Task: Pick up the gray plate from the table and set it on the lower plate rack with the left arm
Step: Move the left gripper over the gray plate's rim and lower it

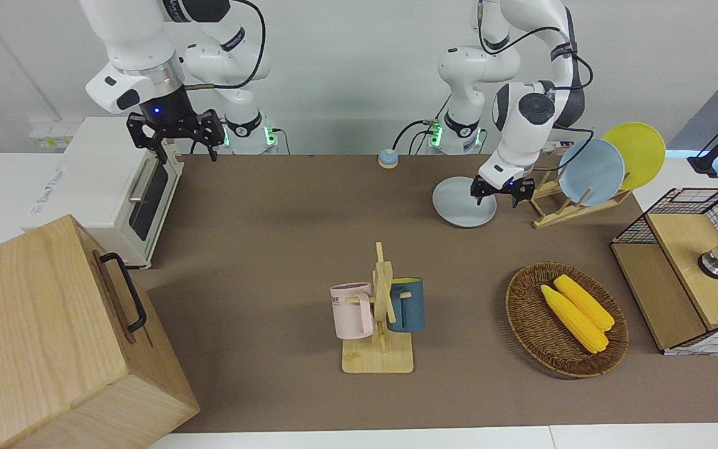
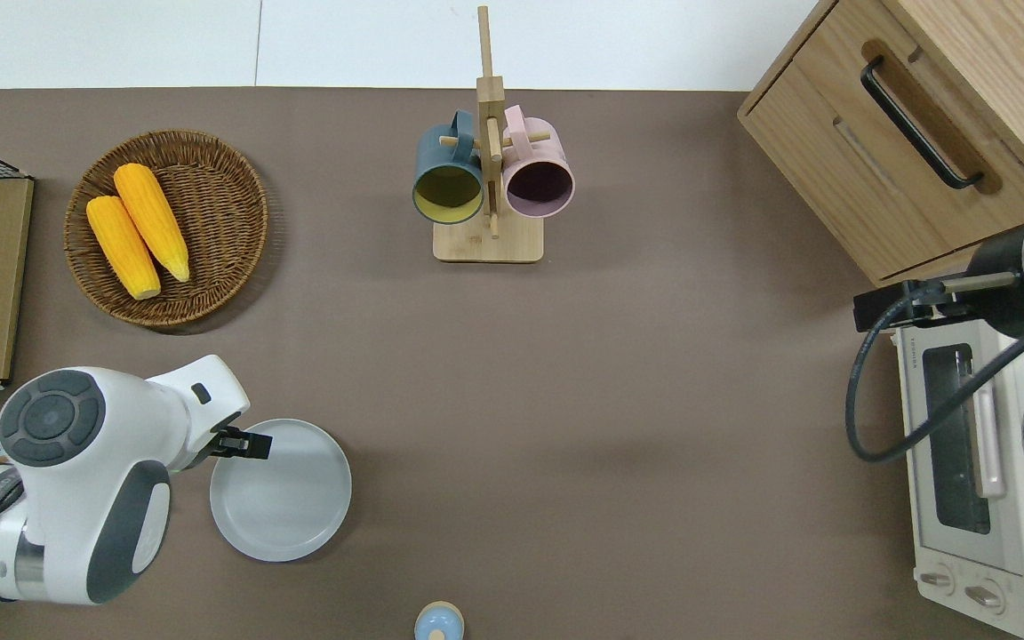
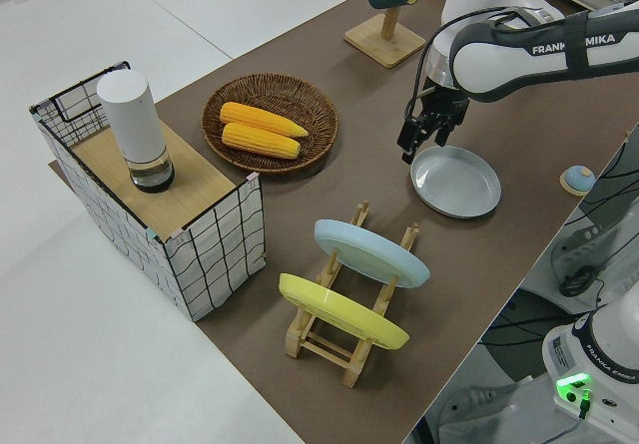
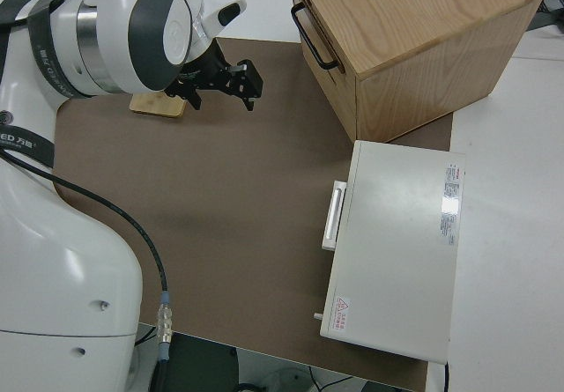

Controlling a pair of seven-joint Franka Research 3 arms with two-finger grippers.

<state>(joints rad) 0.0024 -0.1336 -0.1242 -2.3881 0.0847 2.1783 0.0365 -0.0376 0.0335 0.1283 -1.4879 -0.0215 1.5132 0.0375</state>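
1. The round, plain pale gray plate point(image 2: 285, 498) lies flat on the brown table mat point(image 2: 619, 400). It is not lifted and not yet in the rack, so picking, carrying and placing are all left to do.

2. The left arm's black two-finger gripper point(image 1: 501, 191) is still well above the rim of the gray plate, on the side toward the rack. Its fingers are spread wide. They do not touch the rim yet.

3. So the gray plate is directly under and beside the left gripper, with most of the plate reaching away from it toward the middle of the table.

4. The small light-wood plate rack point(image 1: 568, 209) stands just beside the left gripper, toward the left arm's end of the table. It holds a round light blue plate point(image 1: 592, 171) and a round yellow plate point(image 1: 636, 151) in the upper slots. The lowest slot, the one closest to the gripper, is free.

5. The right gripper point(image 1: 175, 134) is parked, its fingers apart and empty.
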